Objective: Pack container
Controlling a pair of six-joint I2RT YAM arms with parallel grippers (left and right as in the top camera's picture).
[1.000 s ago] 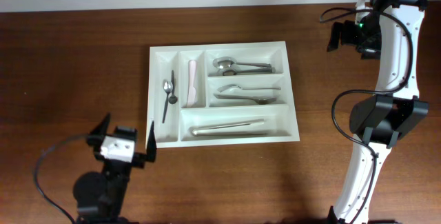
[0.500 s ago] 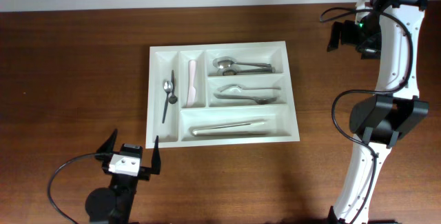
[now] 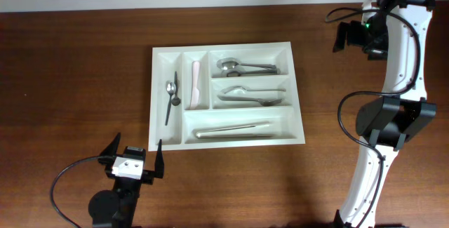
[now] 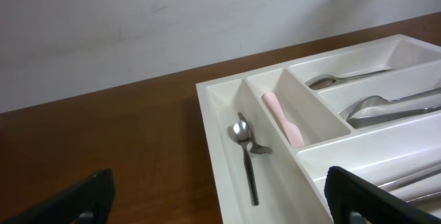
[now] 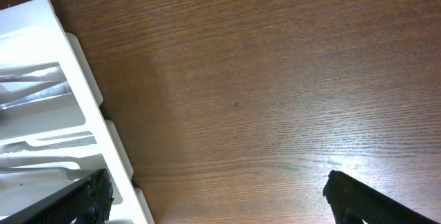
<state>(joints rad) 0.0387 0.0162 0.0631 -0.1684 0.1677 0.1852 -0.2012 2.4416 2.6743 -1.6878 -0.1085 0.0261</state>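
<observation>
The container (image 3: 163,66) is a white five-compartment tray in the middle of the table. Its left narrow slot holds a small teaspoon (image 3: 170,96), and the slot beside it holds a pink-handled piece (image 3: 196,81). The three long slots hold spoons (image 3: 242,66), more cutlery (image 3: 245,95) and knives (image 3: 235,130). My left gripper (image 3: 135,149) is open and empty just off the tray's front left corner, facing it. In the left wrist view its gripper (image 4: 220,210) frames the tray (image 4: 207,100), the teaspoon (image 4: 244,155) and the pink piece (image 4: 282,117). My right gripper (image 3: 340,37) is open and empty at the far right.
In the right wrist view the open gripper (image 5: 220,203) hangs over bare brown wood, with the tray's side wall (image 5: 76,72) at the left. The right arm's base (image 3: 389,119) and cable stand at the table's right side.
A second ago the left gripper was nearer the tray's corner and higher up. It drew back toward the front edge and came lower, then stayed still. The right arm has not moved.
</observation>
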